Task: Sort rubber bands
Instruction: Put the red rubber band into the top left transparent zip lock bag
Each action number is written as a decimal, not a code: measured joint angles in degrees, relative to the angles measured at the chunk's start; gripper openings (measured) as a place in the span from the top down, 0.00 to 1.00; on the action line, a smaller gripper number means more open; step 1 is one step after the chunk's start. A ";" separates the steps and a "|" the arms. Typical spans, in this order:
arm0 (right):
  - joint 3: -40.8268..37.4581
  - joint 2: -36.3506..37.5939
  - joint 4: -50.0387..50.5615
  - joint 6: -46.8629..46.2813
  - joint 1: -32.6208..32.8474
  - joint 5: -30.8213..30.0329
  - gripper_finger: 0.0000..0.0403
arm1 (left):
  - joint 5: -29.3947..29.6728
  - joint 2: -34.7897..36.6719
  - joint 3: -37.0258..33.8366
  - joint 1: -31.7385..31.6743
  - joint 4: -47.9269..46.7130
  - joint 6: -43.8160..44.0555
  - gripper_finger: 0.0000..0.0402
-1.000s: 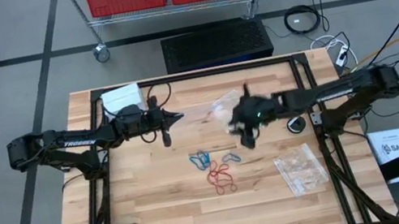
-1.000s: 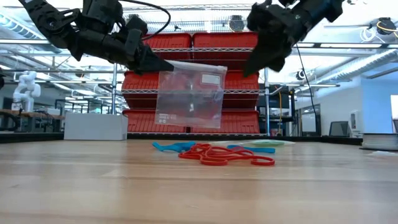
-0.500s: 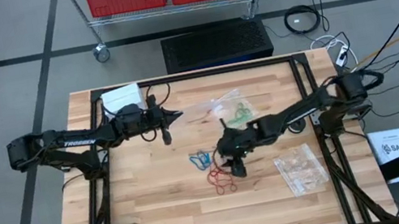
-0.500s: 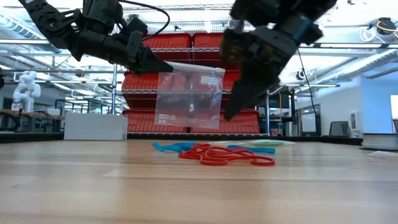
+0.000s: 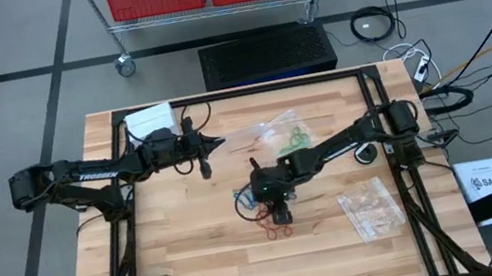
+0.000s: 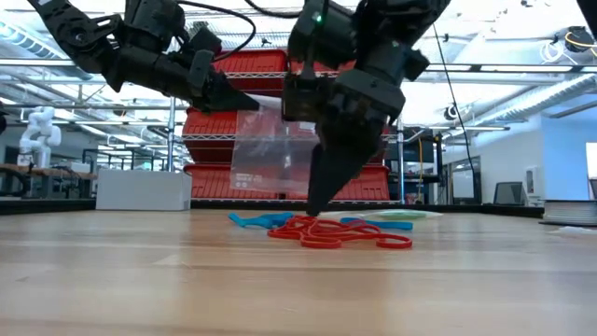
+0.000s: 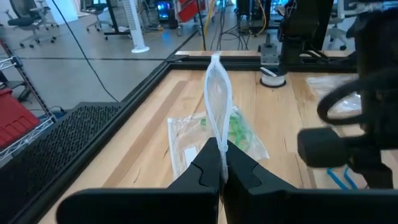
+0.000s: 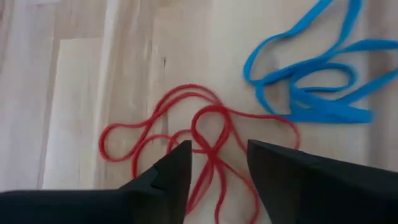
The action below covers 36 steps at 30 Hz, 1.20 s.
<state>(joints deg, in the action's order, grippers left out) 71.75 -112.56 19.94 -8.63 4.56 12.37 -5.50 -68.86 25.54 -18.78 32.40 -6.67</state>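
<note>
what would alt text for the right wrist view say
The right hand, open, hovers just above a tangle of red rubber bands on the wooden table, its two dark fingers either side of a red loop. Blue rubber bands lie beside them.

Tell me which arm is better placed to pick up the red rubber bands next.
Right. The right gripper is open, its fingers straddling the red rubber bands on the table. The left gripper is shut on a clear plastic bag, held up off the table, so it is occupied.
</note>
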 joint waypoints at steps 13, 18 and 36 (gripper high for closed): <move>0.17 -1.91 -1.96 -1.64 -1.29 4.16 0.93 | 0.00 0.00 0.00 0.00 0.20 -1.23 1.00; 0.64 0.02 0.29 -1.36 -1.29 4.10 0.98 | 0.00 0.00 0.00 0.00 0.18 -1.25 1.00; 18.28 6.83 27.83 2.80 -0.31 -0.84 1.00 | -0.02 0.00 0.00 -0.03 0.51 -1.17 1.00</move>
<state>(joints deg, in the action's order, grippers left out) 90.03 -105.73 47.78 -5.83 4.25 11.53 -5.52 -68.86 25.54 -18.81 32.91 -7.84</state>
